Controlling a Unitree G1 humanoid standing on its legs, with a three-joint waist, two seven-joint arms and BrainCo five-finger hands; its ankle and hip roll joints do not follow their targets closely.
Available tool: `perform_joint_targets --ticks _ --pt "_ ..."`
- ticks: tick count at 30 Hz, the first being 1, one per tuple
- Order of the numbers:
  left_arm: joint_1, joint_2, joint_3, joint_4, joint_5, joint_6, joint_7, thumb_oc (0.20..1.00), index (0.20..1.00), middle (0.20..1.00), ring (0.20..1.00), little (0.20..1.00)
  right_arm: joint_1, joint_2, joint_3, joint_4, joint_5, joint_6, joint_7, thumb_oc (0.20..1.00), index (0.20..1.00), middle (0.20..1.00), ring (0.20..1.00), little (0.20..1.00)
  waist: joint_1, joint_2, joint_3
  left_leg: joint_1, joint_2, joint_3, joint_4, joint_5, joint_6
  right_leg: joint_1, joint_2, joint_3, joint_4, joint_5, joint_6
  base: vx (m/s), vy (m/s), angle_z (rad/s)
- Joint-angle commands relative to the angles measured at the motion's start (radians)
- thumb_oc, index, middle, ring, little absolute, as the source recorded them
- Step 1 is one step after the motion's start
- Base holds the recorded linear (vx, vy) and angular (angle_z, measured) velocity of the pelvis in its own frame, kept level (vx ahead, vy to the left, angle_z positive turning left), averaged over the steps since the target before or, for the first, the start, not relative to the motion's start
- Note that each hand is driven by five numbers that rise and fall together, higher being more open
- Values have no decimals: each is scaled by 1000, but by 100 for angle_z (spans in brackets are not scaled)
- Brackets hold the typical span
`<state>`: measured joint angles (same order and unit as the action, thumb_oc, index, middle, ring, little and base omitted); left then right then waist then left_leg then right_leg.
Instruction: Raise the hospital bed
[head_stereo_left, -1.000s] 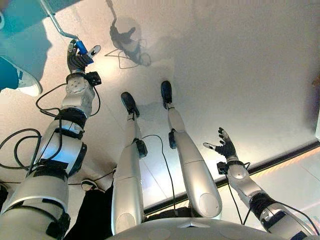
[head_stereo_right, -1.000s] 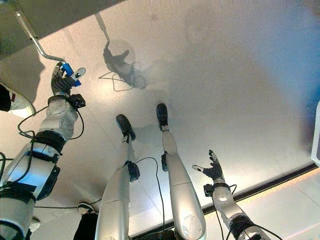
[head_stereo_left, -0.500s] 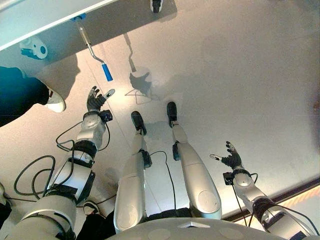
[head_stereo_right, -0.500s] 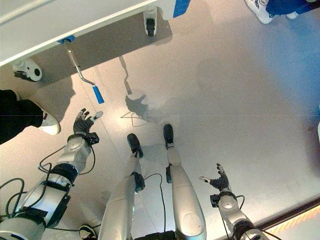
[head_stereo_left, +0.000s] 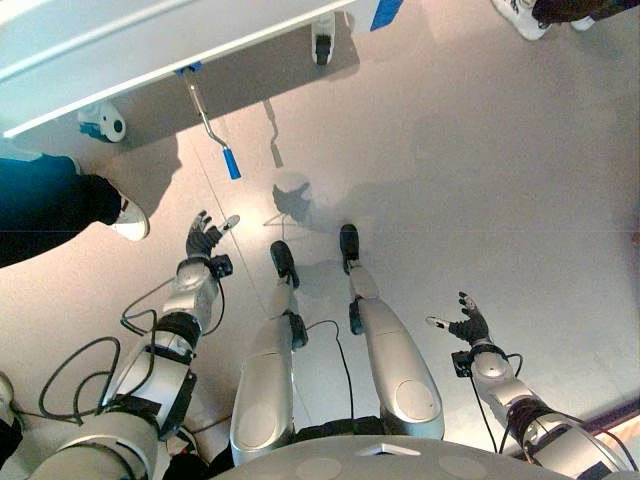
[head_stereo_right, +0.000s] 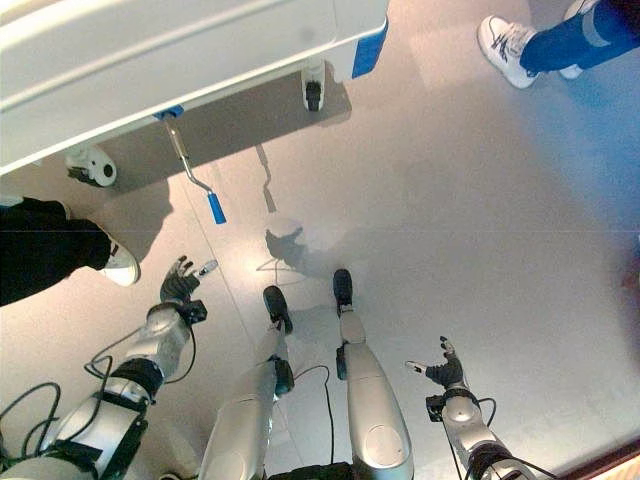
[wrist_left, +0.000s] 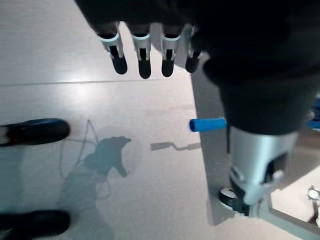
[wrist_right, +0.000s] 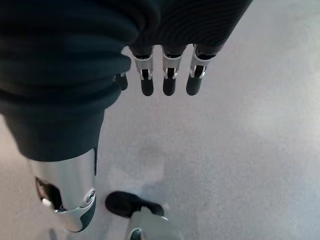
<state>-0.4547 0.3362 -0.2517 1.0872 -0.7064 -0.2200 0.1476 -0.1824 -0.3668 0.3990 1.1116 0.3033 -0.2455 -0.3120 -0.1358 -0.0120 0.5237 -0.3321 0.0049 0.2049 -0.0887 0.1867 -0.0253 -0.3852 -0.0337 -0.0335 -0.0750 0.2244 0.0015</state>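
left hand (head_stereo_left: 203, 238) off the blue crank handle (head_stereo_left: 231, 163), fingers spread, well apart

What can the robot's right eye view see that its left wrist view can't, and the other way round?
Right eye view alone: the white hospital bed, a person's white shoe, another person's dark trouser leg, and the open right hand held over the floor.

Left wrist view alone: the left hand's fingers from close up, held straight and touching nothing.

Both: the bed's crank with its blue handle hanging free, apart from the open left hand.
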Motion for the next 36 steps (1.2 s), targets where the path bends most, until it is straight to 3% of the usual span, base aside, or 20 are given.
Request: perform_joint_targets --ticks 1,8,15,24,36 --pt "41 -67 15 68 105 7 -26 1000 1000 1000 1000 1000 17 -36 -30 45 -34 38 15 1000 1000 1000 1000 1000 11 30 -69 34 -11 -32 1 -32 -30 -39 4 -3 149 -68 79 129 14 -1" --pt "152 -148 -2 145 254 35 -44 1000 1000 1000 1000 1000 31 6 -57 126 -64 64 38 1000 1000 1000 1000 1000 25 44 -162 114 -6 -38 1 -43 -29 41 3 -5 160 -106 73 93 -12 3" --pt "264 -209 20 178 258 37 -79 1000 1000 1000 1000 1000 64 43 -69 173 -99 83 77 1000 1000 1000 1000 1000 54 61 -262 195 -11 -65 1 -50 -26 135 6 -18 158 -136 71 76 -31 8" --pt "355 -229 43 195 276 37 -126 1000 1000 1000 1000 1000 123 87 -122 216 -72 90 114 1000 1000 1000 1000 1000 83 54 -376 293 -16 -87 1 -75 -22 270 3 -48 118 -157 75 78 -48 11" --pt "404 -217 101 104 190 -24 -126 1000 1000 1000 1000 1000 178 126 -163 224 -24 74 115 1000 1000 1000 1000 1000 129 29 -438 370 -38 -142 1 -95 -7 385 -5 -101 96 -181 77 60 -33 19"
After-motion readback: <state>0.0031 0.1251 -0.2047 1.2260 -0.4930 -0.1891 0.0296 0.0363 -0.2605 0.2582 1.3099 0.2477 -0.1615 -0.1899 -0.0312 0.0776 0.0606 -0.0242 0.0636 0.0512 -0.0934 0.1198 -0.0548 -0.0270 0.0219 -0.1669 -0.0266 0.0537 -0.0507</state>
